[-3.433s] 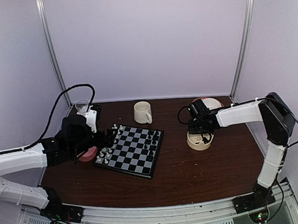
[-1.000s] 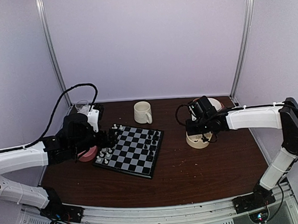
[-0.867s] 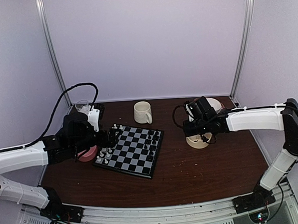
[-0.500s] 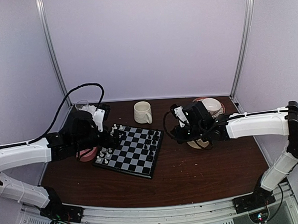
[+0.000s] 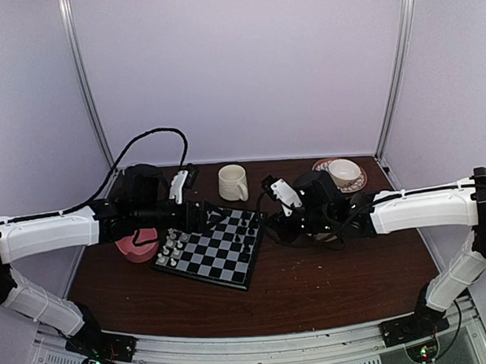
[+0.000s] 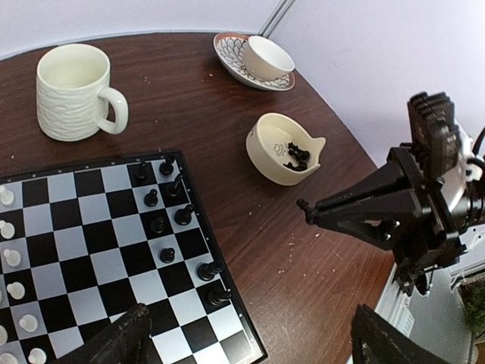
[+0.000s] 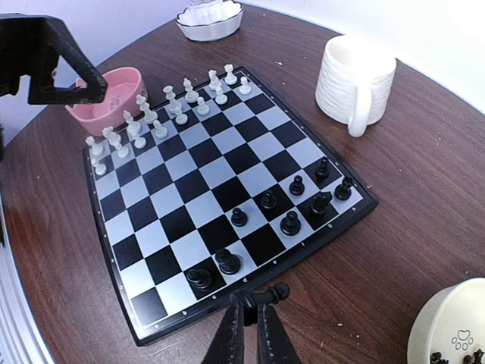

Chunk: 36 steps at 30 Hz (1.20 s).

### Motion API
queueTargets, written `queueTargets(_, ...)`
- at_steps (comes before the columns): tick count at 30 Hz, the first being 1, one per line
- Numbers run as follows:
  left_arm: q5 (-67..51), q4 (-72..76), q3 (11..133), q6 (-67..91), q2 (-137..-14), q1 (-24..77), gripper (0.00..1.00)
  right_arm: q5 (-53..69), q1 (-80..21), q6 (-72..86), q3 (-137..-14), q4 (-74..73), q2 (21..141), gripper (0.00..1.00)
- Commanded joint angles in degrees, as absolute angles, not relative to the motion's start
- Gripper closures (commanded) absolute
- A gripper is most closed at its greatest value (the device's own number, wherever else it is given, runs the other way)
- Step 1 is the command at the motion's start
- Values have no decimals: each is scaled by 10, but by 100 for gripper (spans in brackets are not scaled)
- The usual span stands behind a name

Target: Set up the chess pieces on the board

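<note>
The board (image 5: 215, 249) lies mid-table, with white chess pieces (image 7: 151, 121) along its left side and black chess pieces (image 7: 295, 201) along its right side. My right gripper (image 7: 250, 299) hovers just off the board's right edge (image 6: 220, 258) and is shut on a black piece (image 7: 267, 294) lying sideways in its fingertips. The same piece shows at that gripper's tip (image 6: 304, 205) in the left wrist view. My left gripper (image 5: 204, 215) hangs above the board's far left corner, its fingers (image 6: 114, 345) wide apart with nothing between them.
A cream bowl (image 6: 284, 148) with a few black pieces (image 6: 295, 152) sits right of the board. A white mug (image 5: 232, 182) stands behind it, a cup on a saucer (image 5: 340, 173) at the back right. A pink bowl (image 5: 136, 245) lies left, a glass dish (image 7: 208, 15) beyond.
My right gripper has swung left from the cream bowl to the board's right edge, carrying a black piece. My left arm has moved right and back, uncovering the pink bowl.
</note>
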<state>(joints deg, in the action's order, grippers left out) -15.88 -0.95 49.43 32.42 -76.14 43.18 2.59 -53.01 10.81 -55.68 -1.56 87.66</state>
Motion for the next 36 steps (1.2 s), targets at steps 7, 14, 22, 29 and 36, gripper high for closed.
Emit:
queueTargets(7, -186, -55, 499, 375, -741, 387, 14, 26, -583, 79, -659, -29, 949, 93)
queueTargets(14, -41, -92, 437, 350, -644, 384, 10, 28, -610, 78, -721, -47, 1017, 94)
queueTargets(22, 81, -127, 375, 347, -554, 384, 8, -20, -644, 54, -814, -86, 1107, 94)
queueTargets(29, 206, -169, 325, 345, -445, 384, 8, -131, -677, 8, -875, -122, 1181, 97)
queueTargets(36, 305, -203, 282, 354, -310, 384, 9, -205, -698, -51, -902, -138, 1222, 98)
